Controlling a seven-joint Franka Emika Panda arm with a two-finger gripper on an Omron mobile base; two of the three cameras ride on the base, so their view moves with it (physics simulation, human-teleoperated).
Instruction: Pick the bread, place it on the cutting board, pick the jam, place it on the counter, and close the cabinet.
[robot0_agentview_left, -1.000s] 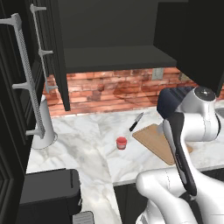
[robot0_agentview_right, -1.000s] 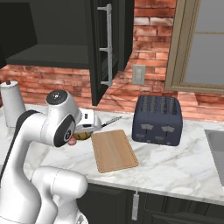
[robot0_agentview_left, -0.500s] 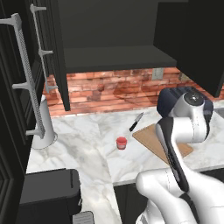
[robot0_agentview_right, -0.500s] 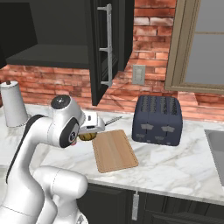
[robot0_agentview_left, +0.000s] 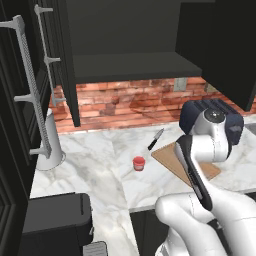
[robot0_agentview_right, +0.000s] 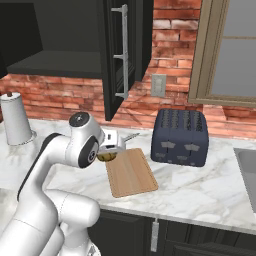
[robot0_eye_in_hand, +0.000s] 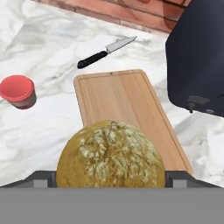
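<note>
The gripper (robot0_eye_in_hand: 111, 177) is closed on the bread (robot0_eye_in_hand: 111, 155), a round golden-brown bun which sits between its two dark fingers (robot0_eye_in_hand: 43, 179) in the hand view. In the right base view the bread (robot0_agentview_right: 106, 156) shows under the white hand, above the far left corner of the cutting board (robot0_agentview_right: 131, 172). Ahead of the hand and below it lies the cutting board (robot0_eye_in_hand: 127, 109), flat on the counter (robot0_eye_in_hand: 52, 48), with nothing on it. To the left of the hand, off the board, stands the jam (robot0_eye_in_hand: 17, 91), a small red jar, upright on the marble. Beyond the far edge of the board lies a knife (robot0_eye_in_hand: 106, 51) with a black handle, its blade pointing away to the right. To the right of the hand, just beside the board, stands a dark blue toaster (robot0_eye_in_hand: 197, 61). Higher up, the cabinet (robot0_agentview_right: 117, 55) has its door open, with the silver handle toward the room.
</note>
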